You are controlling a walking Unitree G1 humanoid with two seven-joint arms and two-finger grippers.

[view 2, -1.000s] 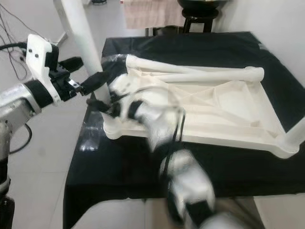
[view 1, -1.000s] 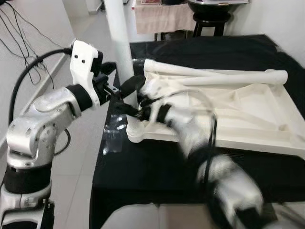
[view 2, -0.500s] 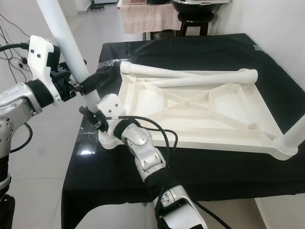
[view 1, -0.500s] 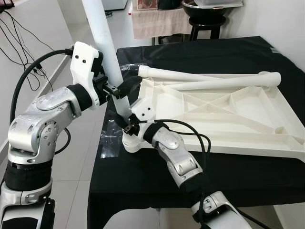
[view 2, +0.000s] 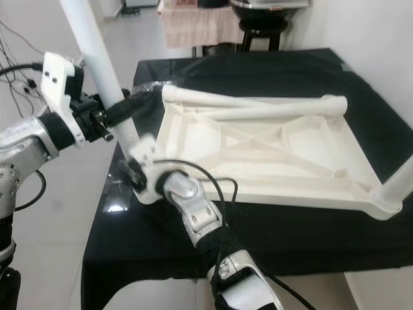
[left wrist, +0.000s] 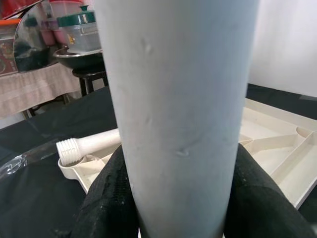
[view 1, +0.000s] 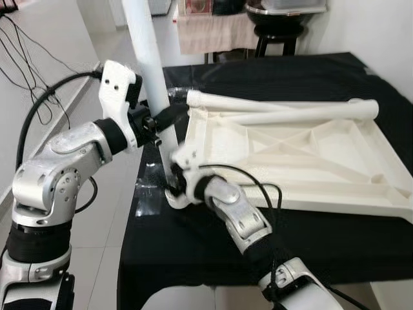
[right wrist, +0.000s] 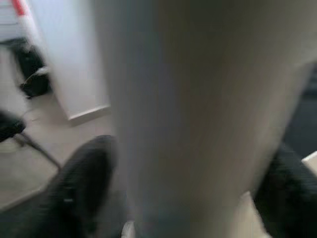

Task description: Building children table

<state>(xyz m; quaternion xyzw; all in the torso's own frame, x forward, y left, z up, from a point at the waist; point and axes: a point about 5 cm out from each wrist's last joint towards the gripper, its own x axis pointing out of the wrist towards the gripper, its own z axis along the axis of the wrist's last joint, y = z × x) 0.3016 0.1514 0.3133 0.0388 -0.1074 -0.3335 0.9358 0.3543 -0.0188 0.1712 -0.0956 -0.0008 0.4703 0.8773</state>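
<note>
White tabletop [view 1: 303, 155] lies upside down on the black-draped surface [view 1: 213, 232], mid-frame to right. Upright white leg [view 1: 150, 71] stands in the corner socket [view 1: 175, 194] at the tabletop's near-left corner, running to the top of frame. Left pincer [view 1: 169, 117] clenched around the leg mid-height. Right pincer [view 1: 173, 187] grips the leg low, at the socket, fingers on either side. Two loose legs [view 1: 284, 106] lie along the tabletop's far edge.
</note>
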